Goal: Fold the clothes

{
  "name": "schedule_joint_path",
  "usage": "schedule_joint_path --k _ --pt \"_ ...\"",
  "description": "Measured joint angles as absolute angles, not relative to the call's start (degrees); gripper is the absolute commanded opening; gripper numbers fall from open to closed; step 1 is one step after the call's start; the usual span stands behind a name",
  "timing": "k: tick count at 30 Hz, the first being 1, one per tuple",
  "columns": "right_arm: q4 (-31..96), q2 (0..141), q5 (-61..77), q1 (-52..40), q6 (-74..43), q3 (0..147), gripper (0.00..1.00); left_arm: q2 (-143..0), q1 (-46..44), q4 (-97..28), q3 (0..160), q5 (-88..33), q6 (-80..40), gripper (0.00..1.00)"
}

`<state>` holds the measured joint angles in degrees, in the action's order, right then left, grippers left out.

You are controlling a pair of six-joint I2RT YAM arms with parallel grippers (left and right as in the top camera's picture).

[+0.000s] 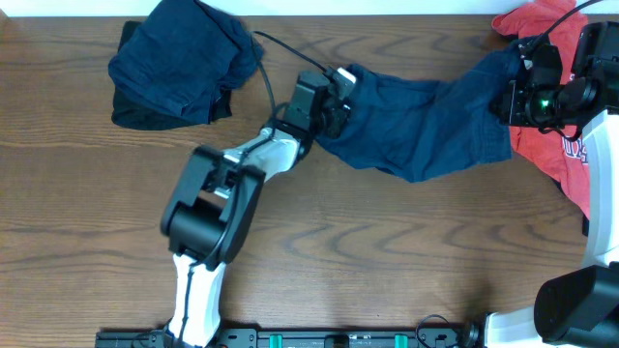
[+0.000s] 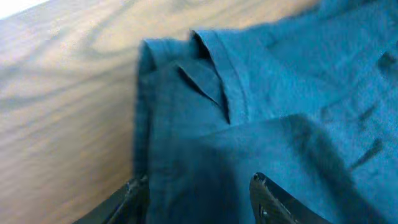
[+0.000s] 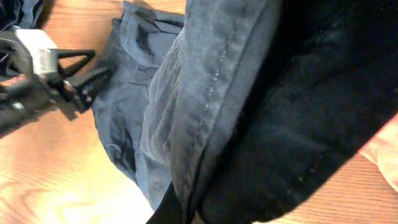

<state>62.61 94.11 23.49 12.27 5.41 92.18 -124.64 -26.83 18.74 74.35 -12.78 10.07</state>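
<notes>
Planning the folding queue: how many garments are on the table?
3: navy pile top left, navy shorts stretched across the middle, red T-shirt at right edge. The pile may hide another.

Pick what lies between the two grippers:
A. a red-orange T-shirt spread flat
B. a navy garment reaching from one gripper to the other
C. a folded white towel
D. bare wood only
B: the navy shorts span the table from the left gripper to the right gripper, while the red-orange T-shirt lies beyond them at the right edge.

Navy shorts [image 3: 261, 112] hide right gripper [image 1: 513, 101] fingers; T-shirt [image 1: 542, 21] cropped.
</notes>
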Motion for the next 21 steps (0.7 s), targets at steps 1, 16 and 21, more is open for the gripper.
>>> schedule_joint_path --k 1,16,21 --pt "62.70 94.11 23.46 12.25 5.41 92.18 0.01 -125.43 -27.14 19.55 74.35 -12.97 10.07 0.54" --pt "62.83 94.11 23.29 11.22 5.41 92.18 0.01 -125.40 -31.03 6.52 76.23 -10.72 16.78 0.79" --pt "62.87 94.11 23.31 10.70 5.41 92.18 0.01 -123.57 -33.26 -1.56 77.56 -4.84 20.01 0.79"
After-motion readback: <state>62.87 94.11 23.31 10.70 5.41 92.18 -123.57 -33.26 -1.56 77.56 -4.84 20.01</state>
